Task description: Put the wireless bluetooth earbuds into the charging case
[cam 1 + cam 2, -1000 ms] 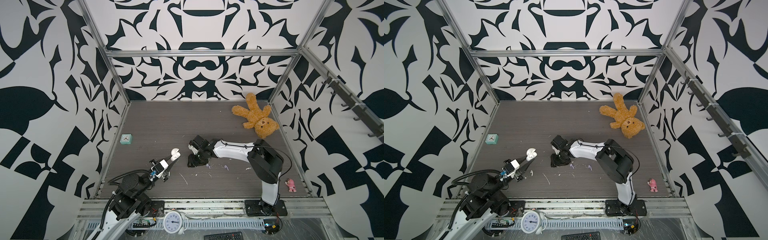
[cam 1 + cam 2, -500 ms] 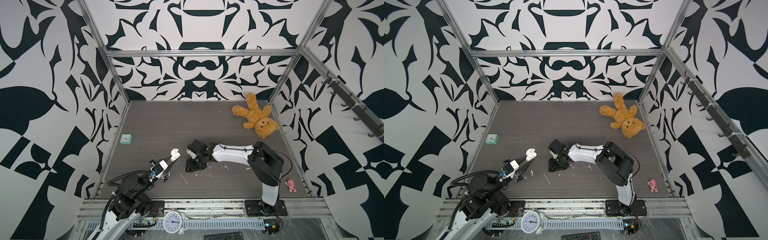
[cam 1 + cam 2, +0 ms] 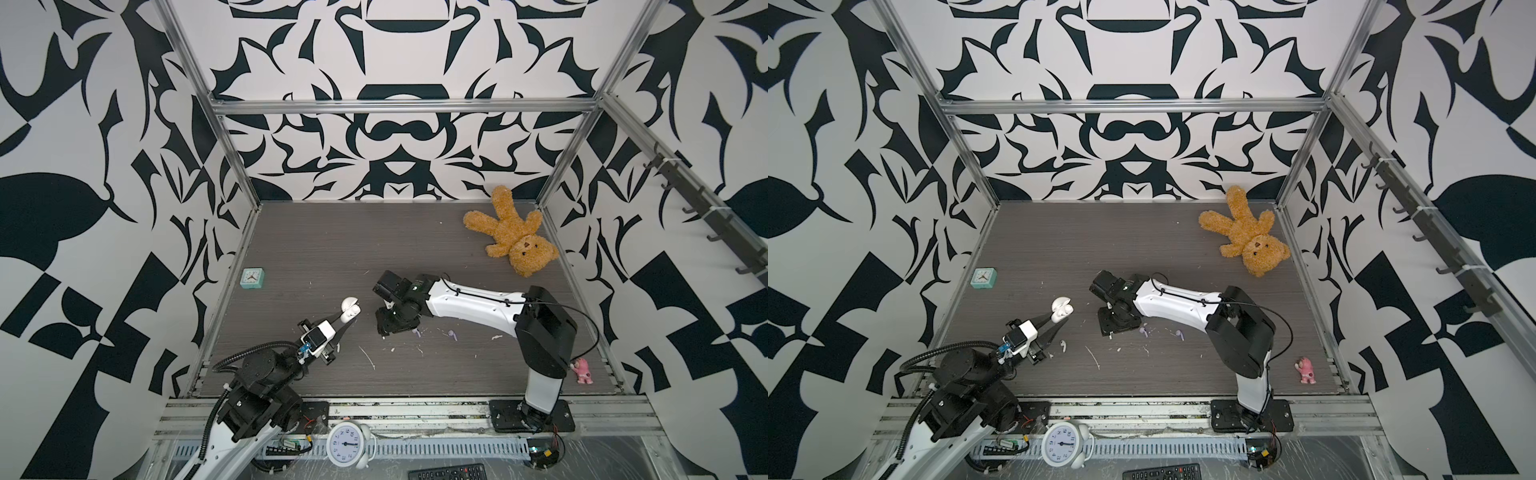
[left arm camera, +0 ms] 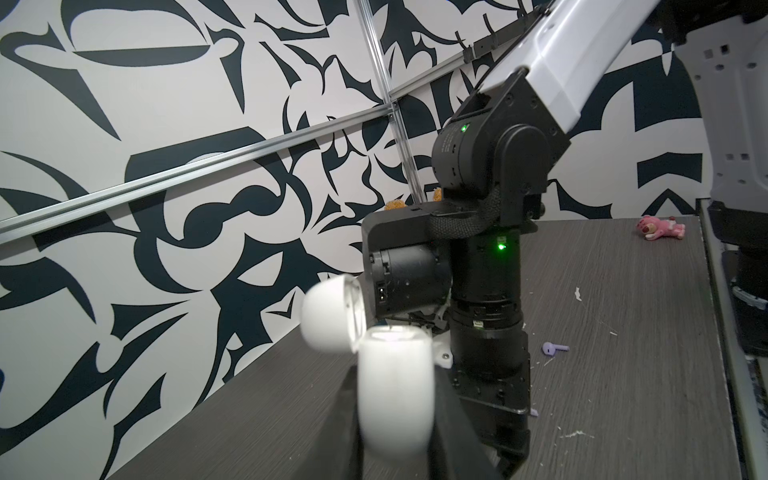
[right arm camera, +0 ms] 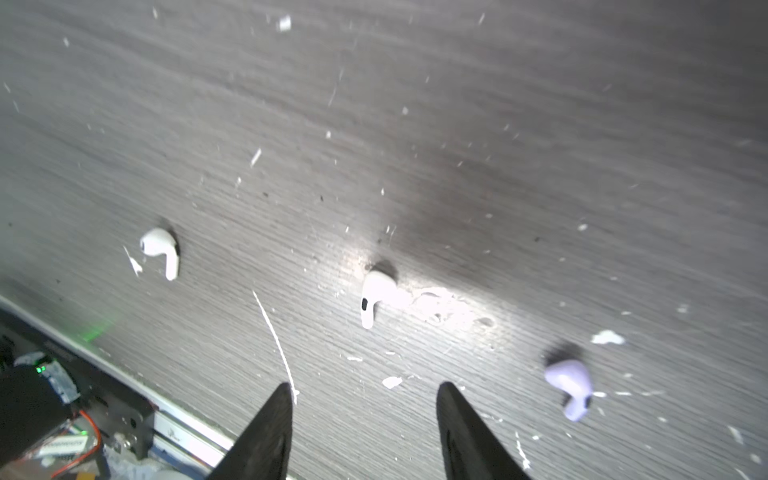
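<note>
Movement over the last second belongs to the right arm (image 3: pixel 469 305): it has edged a little toward the left arm's side of the worktop (image 3: pixel 316 249), and the right jaws have spread wider. In the right wrist view they stand apart and empty, aimed at a white earbud (image 5: pixel 374 301) lying flat on the worktop just ahead of the gap. A second white earbud (image 5: pixel 160 251) lies well off to one side of it and a purple earbud (image 5: pixel 569 386) off to the other. In a top view another purple earbud (image 3: pixel 1179 334) lies nearer the arm's base. All four are outside the case.

The left jaws have not stirred. They stay clenched on the body of the charging case (image 4: pixel 395 386), held off the worktop with its lid (image 4: pixel 328 316) swung open. By the look of it, a pick of the middle white earbud comes next, and the widened gap leaves room to straddle it.
</note>
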Robot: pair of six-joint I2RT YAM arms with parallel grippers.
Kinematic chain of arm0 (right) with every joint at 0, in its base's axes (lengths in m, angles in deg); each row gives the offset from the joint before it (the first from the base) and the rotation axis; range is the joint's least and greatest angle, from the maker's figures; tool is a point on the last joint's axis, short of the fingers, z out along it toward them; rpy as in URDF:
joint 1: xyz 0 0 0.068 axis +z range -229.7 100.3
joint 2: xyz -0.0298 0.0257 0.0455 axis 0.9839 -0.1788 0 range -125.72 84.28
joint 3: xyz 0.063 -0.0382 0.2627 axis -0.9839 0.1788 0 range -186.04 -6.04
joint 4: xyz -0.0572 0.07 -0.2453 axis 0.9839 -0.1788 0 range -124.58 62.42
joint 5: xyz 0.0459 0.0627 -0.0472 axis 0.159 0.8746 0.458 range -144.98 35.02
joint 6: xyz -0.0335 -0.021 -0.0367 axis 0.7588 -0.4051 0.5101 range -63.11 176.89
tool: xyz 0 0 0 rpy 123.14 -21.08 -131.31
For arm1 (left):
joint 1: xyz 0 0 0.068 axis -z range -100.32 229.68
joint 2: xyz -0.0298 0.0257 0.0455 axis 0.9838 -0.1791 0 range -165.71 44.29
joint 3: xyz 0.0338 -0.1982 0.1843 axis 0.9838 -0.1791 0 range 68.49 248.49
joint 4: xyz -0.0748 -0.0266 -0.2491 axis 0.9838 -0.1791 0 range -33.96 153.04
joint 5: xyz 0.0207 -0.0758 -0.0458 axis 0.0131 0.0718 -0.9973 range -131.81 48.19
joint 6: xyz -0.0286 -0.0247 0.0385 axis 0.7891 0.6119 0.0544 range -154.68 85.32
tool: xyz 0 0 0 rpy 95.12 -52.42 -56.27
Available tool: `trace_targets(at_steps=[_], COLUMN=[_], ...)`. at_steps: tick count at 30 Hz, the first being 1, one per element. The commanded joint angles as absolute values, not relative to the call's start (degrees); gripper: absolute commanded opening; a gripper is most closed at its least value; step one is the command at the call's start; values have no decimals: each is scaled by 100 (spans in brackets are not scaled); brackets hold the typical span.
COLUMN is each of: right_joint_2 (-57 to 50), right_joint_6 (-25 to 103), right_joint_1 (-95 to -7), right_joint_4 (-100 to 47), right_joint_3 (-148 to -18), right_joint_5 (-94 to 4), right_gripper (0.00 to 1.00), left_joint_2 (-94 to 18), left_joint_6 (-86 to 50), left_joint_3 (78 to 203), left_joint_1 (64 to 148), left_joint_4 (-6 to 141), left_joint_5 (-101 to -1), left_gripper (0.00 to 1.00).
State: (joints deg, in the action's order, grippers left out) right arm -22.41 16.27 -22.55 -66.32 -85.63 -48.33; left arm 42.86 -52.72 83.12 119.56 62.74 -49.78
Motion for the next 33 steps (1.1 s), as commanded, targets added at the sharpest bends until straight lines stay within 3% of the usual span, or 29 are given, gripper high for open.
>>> trace_targets(at_steps=[1,15,33], right_joint_2=[-2354,-3203,-3594], right_joint_6=[1438,1355,1357], right_joint_1=[-2202,-2114,-2099], right_joint_4=[-7133,-7583,-7469], right_joint_3=[-8892,-9817,-9955], right_joint_5=[-5225,-5535,-5498], right_gripper=[58,51,36], left_joint_2=[4385,4385,4385], left_joint_6=[-5332,-5343,-5348], left_joint_3=[8273,8273,8272], left_joint_1=[11967,11967,11967], left_joint_4=[6303,6299,6304], left_joint_5=[-5041,-5038,-5023], left_gripper=[0,0,0])
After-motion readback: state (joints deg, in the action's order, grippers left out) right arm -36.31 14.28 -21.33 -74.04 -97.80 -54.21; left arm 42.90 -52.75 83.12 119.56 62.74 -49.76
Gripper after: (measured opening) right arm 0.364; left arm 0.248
